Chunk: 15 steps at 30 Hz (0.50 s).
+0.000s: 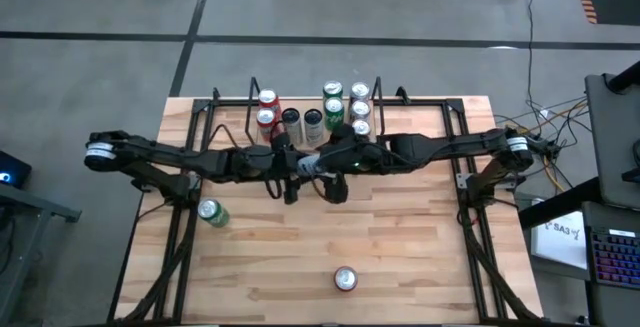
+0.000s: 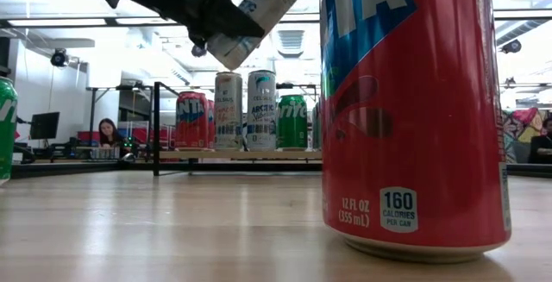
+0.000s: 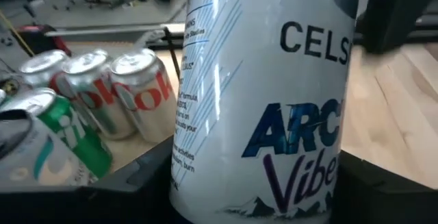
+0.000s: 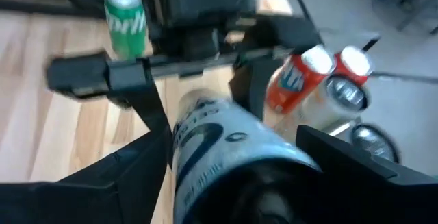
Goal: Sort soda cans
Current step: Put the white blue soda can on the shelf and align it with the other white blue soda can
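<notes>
A white soda can (image 3: 274, 101) with blue lettering hangs tilted above the table's middle (image 2: 259, 15), between both arms. My left gripper (image 1: 292, 170) comes from the left and is shut on it. My right gripper (image 4: 236, 162) comes from the right and is open, its fingers on either side of the can's upper end (image 4: 226, 142). Rows of red (image 1: 267, 99), dark (image 1: 290, 119), green (image 1: 332, 92) and silver cans (image 1: 360, 110) stand at the far edge. One green can (image 1: 210, 212) stands alone at the left. A red can (image 1: 345, 279) stands near the front edge. My left gripper pinches the white can's lower body (image 3: 205, 183) between its two fingers (image 3: 137, 183), one on each side. The fingers come nearly level from the table's left and lie across the can. The can is lifted clear of the table, tilted, its top toward the right arm.
The dark metal frame (image 1: 200, 117) runs along the table's far edge and both sides. The lone red can fills the right of the low view (image 2: 414, 109). Bare wood (image 1: 400, 237) lies between the arms and the front edge. A person sits in the room beyond (image 2: 109, 133).
</notes>
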### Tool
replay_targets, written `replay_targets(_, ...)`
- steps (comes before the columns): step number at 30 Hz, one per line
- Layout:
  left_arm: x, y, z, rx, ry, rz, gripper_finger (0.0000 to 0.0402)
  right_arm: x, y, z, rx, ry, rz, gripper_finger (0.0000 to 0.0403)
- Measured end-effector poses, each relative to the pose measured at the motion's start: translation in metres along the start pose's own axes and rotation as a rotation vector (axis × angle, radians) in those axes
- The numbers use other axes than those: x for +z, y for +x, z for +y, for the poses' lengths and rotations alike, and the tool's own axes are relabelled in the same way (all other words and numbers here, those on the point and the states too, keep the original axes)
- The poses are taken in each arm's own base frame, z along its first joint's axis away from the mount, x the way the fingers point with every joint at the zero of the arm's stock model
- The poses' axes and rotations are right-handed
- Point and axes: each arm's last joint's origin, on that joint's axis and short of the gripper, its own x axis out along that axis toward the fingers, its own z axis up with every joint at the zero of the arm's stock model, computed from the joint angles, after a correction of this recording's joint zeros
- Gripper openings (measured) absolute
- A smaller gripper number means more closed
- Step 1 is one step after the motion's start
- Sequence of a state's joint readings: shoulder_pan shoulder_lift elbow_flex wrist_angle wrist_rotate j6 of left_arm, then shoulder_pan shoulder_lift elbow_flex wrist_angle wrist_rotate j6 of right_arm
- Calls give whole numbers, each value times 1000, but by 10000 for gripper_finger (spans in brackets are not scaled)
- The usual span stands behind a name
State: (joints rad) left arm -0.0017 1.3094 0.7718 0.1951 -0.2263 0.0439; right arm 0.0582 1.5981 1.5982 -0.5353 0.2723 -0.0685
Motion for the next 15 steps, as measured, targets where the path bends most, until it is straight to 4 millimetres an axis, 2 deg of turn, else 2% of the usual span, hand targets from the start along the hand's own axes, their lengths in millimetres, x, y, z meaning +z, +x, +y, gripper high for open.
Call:
replay_targets(9, 8, -17, 4, 14, -21, -124, 239, 25, -53, -16, -16, -31, -231, 303)
replay_targets(15, 9, -28, 3, 7, -54, -258, 239, 33, -83, -25, -41, -94, -326, 314)
